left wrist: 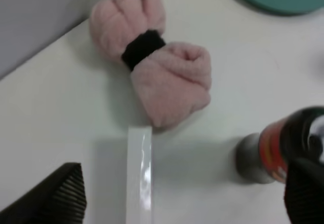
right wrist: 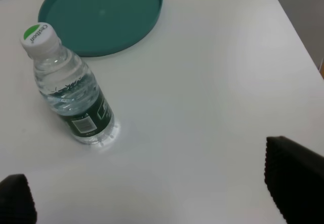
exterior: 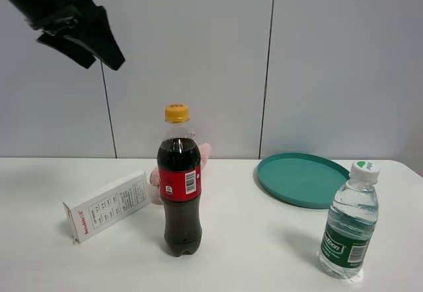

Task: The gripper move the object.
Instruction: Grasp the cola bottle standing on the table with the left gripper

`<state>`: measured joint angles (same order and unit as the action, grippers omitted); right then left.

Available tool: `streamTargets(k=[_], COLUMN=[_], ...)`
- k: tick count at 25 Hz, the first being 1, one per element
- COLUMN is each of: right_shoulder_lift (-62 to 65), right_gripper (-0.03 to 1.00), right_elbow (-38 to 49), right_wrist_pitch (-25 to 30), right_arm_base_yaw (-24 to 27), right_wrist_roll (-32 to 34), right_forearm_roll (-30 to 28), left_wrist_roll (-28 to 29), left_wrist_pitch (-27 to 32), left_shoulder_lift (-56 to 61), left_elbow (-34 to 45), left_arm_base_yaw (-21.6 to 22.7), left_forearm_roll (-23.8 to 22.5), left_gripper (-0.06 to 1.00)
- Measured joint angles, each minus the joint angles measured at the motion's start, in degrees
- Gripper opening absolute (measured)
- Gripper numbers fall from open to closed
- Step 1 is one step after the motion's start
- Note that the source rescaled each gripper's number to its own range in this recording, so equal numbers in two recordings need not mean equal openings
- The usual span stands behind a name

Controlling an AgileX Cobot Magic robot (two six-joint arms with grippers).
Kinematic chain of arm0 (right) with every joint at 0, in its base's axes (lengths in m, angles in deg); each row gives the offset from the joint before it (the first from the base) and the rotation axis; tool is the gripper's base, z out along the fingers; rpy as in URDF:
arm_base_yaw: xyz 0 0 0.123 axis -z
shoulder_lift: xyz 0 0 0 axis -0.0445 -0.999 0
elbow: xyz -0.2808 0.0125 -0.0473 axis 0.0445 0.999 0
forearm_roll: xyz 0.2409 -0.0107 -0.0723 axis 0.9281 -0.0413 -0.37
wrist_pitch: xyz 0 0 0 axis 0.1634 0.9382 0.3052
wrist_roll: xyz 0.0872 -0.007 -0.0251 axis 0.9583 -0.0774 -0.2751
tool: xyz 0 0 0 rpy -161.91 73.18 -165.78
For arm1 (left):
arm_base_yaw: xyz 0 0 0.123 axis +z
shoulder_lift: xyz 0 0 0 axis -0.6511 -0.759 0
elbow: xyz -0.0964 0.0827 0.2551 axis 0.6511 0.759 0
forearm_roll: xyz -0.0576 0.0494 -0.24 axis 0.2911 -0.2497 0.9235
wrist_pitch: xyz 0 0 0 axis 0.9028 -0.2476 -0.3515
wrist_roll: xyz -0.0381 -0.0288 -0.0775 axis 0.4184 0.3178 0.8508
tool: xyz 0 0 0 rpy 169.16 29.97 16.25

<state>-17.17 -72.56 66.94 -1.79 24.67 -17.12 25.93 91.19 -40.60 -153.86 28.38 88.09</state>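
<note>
The cola bottle (exterior: pixel 179 186) stands upright on the counter (exterior: pixel 258 239), mid-front, untouched. The left gripper (exterior: pixel 104 63) hangs high above and to its left, well apart, its fingers (left wrist: pixel 55 196) spread wide around nothing. The right gripper (right wrist: pixel 147 178) likewise gapes wide.

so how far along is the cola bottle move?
Done: nothing visible. The cola bottle stands upright on the table, ungripped. In hand: the left gripper is open, high up and left of the bottle in the exterior view. Left: descend, grasp, move it. The right gripper is open and empty, near the water bottle.
</note>
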Motion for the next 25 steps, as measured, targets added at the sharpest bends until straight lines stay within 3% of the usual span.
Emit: streamTargets(k=[3, 6, 9, 12, 15, 20, 25], right_shoulder_lift=[0.0, 0.0, 0.0, 0.0, 0.0, 0.0, 0.0], right_gripper=[1.0, 1.0, 1.0, 1.0, 1.0, 1.0, 1.0], right_elbow=[0.0, 0.0, 0.0, 0.0, 0.0, 0.0, 0.0], right_wrist_pitch=[0.0, 0.0, 0.0, 0.0, 0.0, 0.0, 0.0], right_arm_base_yaw=[0.0, 0.0, 0.0, 0.0, 0.0, 0.0, 0.0], right_wrist_roll=[0.0, 0.0, 0.0, 0.0, 0.0, 0.0, 0.0], right_forearm_roll=[0.0, 0.0, 0.0, 0.0, 0.0, 0.0, 0.0], left_wrist_roll=[3.71, 9.56, 14.96, 20.95, 24.34, 24.94, 29.09], left_wrist_pitch=[5.66, 10.72, 12.09, 12.25, 12.58, 12.98, 13.53], left_shoulder_lift=[-9.02, -17.73, -25.68, -31.44, -33.83, -34.02, -33.69], left_elbow=[-12.58, -25.63, -38.16, -47.89, -51.45, -52.3, -52.3], left_arm_base_yaw=[-4.11, -7.1, -8.91, -10.18, -11.52, -12.59, -12.52], left_forearm_roll=[-2.65, -6.52, -7.81, -8.24, -8.69, -10.26, -12.64], left_gripper=[0.47, 0.56, 0.7, 0.74, 0.75, 0.75, 0.75])
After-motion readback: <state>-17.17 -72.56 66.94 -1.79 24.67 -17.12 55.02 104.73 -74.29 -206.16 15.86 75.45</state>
